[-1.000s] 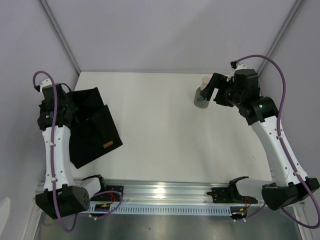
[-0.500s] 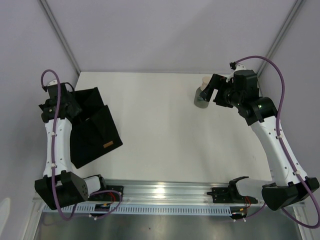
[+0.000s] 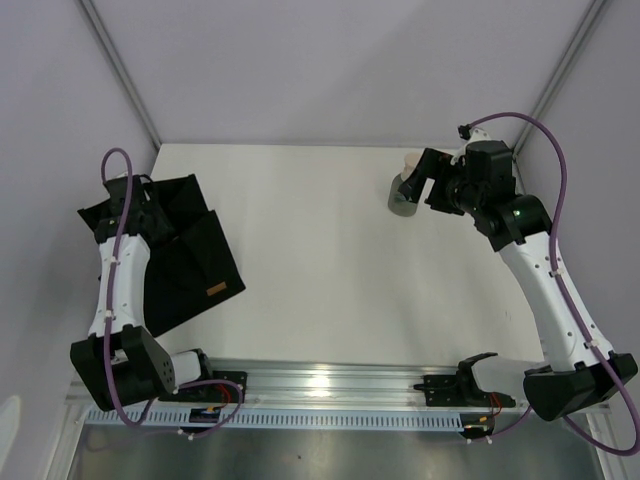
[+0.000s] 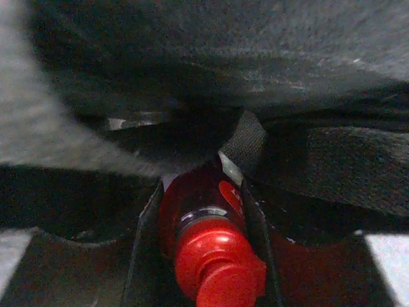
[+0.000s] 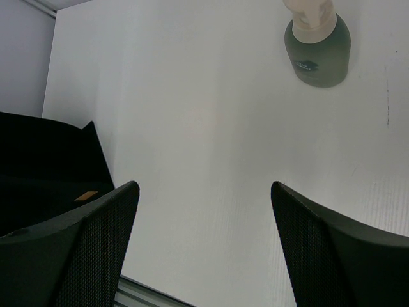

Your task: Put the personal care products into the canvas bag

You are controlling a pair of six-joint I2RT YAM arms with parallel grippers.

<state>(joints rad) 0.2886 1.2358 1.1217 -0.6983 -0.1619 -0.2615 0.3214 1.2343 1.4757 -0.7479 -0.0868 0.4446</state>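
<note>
At the left side of the table, the left gripper sits at the far end of the canvas bag. Its wrist view shows black fabric above and around it. The jaws are closed tight on the red bottle, one finger pressed to each side, and the bottle's top points back toward the camera. The bag stands open, its tan label on the side wall near the near corner.

At the far right, the right gripper hangs with its jaws wide apart and nothing between them. The grey bottle stands on the table ahead of that gripper, clear of both fingers and off toward one side, with its pale cap uppermost. It is well apart from the bag.

Count in view:
- bottles: two, one red and one grey
- bags: one
- labels: one
</note>
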